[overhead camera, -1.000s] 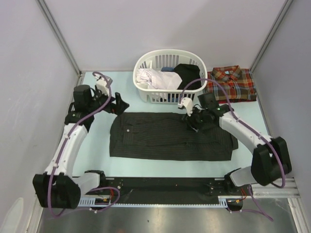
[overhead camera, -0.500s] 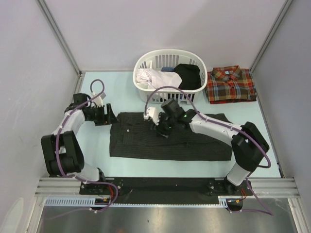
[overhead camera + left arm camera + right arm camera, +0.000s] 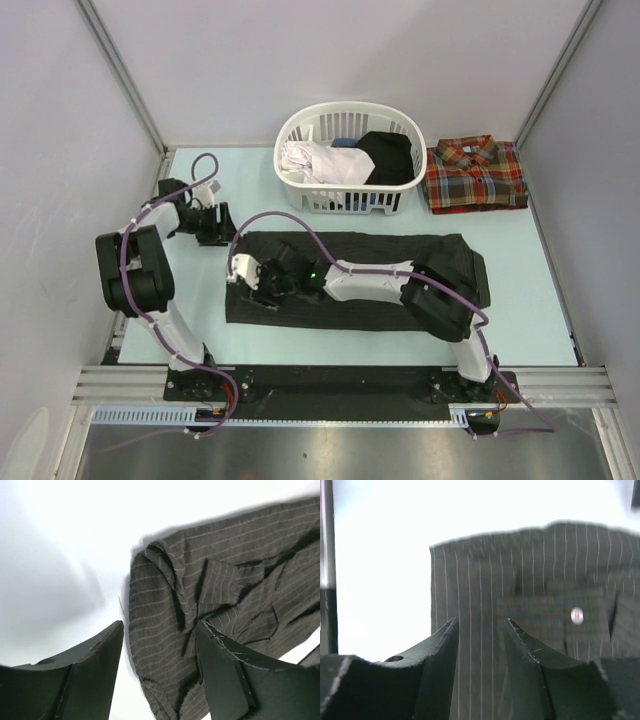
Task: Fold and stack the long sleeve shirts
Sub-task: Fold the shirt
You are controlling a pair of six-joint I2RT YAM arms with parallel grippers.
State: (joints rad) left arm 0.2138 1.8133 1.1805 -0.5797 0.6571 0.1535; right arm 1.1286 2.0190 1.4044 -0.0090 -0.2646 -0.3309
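**Black shirt** (image 3: 390, 248): lies spread flat on the worktop (image 3: 530, 270), long side running left to right, in front of the basket (image 3: 345, 200). Its pale pinstripes and one small button (image 3: 576, 615) show in the right wrist view. The near-left part lies smooth. The far-left corner is rumpled, with several folds and a turned-over flap (left wrist view).

**Plaid shirt** (image 3: 476, 176): folded, collar up, at the far right corner of the worktop, just beside the basket and well apart from the black shirt.

**Basket:** white, slatted, at the far edge. It holds white, black and blue cloth.

**Left pincer** (image 3: 222, 226): held at the far-left corner of the black shirt, with the arm folded back at the left side. Its fingers (image 3: 87, 672) stand wide apart with nothing between them, and the rumpled corner lies beyond the tips.

**Right pincer** (image 3: 247, 283): the arm reaches across the black shirt to its left edge. Its fingers (image 3: 437, 655) are parted with a narrow gap, low over the flat striped cloth, and grip nothing. Whether the tips touch the cloth cannot be told.
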